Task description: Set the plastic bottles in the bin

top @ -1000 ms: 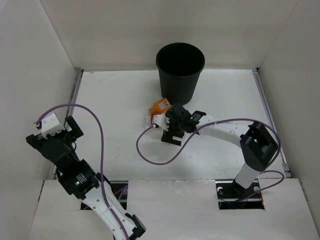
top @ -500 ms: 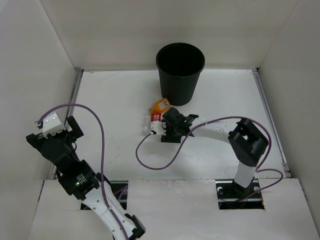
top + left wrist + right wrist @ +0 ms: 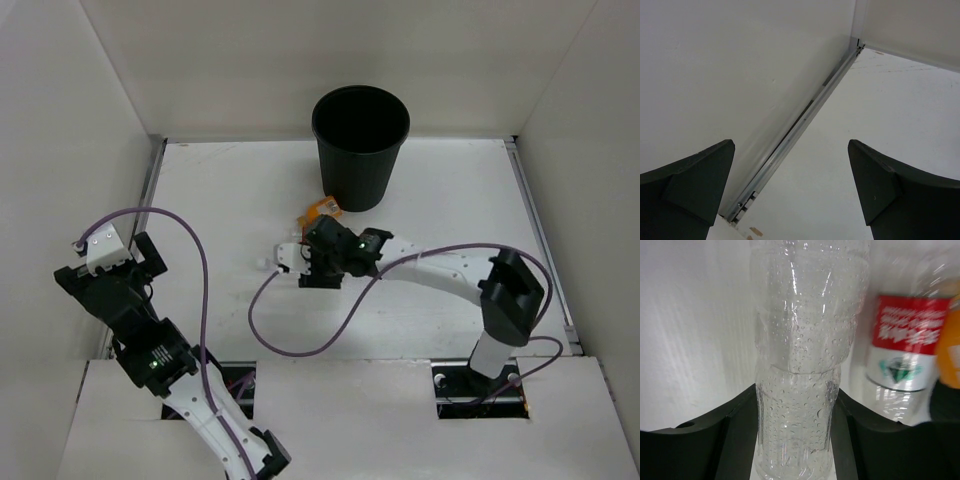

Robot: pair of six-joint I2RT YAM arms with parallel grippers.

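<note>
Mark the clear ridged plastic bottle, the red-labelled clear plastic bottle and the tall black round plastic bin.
clear ridged plastic bottle (image 3: 795, 405): right wrist view, on its mid-body.
red-labelled clear plastic bottle (image 3: 907, 327): right wrist view, on the red label.
tall black round plastic bin (image 3: 358, 180): top external view, on the outer wall.

A white table (image 3: 230, 200) is boxed by plain white walls (image 3: 240, 70) on three sides. A metal rail (image 3: 800, 125) runs along its left edge.

It is a robotics lab test cell. A bare white table (image 3: 220, 190) is boxed in by plain white panels (image 3: 300, 60) on three sides, with a metal rail (image 3: 800, 127) along the seam. A left arm (image 3: 140, 330) and a right arm (image 3: 450, 268) are bolted at its near edge, with purple cables (image 3: 204, 300) hanging off them.
</note>
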